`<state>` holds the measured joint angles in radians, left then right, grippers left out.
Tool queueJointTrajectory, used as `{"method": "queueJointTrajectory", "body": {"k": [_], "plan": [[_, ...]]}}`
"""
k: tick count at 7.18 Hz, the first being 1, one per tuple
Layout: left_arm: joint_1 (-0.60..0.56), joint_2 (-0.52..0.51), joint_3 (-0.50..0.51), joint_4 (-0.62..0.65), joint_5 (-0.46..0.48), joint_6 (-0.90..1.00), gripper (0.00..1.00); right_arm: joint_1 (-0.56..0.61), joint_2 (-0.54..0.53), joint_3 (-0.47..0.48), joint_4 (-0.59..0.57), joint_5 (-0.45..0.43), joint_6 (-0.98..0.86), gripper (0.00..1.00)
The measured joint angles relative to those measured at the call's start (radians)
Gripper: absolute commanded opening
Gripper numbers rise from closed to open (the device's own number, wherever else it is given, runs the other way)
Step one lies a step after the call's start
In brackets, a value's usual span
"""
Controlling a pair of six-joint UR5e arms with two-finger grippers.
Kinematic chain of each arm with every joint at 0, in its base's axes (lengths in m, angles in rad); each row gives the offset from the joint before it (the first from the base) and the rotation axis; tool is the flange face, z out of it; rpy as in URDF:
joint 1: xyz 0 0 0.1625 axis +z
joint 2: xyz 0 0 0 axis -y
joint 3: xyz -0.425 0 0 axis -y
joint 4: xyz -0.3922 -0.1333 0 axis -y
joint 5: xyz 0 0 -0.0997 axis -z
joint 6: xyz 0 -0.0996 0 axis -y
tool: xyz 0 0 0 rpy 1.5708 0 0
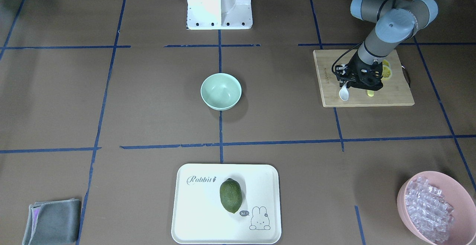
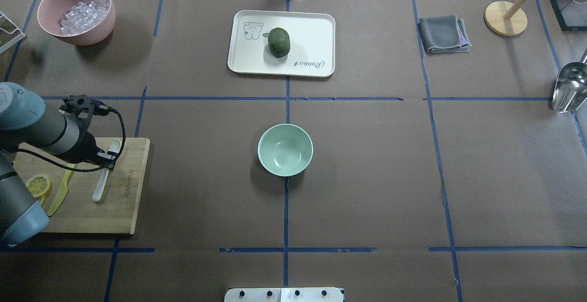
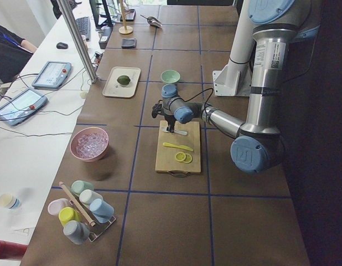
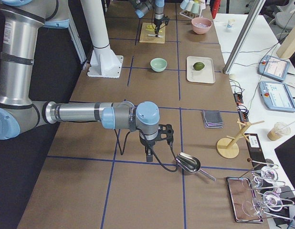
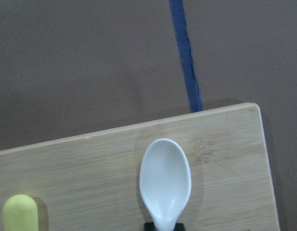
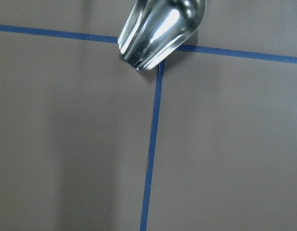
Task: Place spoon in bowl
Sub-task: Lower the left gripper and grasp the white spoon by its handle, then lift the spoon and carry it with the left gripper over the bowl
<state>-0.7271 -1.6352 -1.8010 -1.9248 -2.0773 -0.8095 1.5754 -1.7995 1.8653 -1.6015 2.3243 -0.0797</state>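
Light, stiff, slick plastic, the spoon (image 2: 100, 185) lies on the cutting board (image 2: 124, 210). The left gripper (image 2: 107, 159) seems clenched on its flat handle, a sound hold. The right gripper's (image 4: 150, 155) fingers: wide open.

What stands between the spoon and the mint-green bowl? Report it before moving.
Nothing visible does. The left pincer is at the handle of the spoon on the cutting board. From the board to the bowl there is only bare brown table. The yellow-green knife lies on the spoon's other side.
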Motion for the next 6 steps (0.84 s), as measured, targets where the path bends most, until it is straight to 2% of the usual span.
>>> {"method": "queueJointTrajectory", "body": {"k": [3, 6], "plan": [[0.007, -0.030, -0.050, 0.006, 0.002, 0.000, 0.01, 0.000, 0.000, 0.002, 0.000, 0.005, 0.001, 1.00], [0.096, -0.265, -0.010, 0.015, 0.003, -0.006, 0.01, 0.000, 0.000, 0.003, 0.000, 0.006, 0.002, 1.00]]}}
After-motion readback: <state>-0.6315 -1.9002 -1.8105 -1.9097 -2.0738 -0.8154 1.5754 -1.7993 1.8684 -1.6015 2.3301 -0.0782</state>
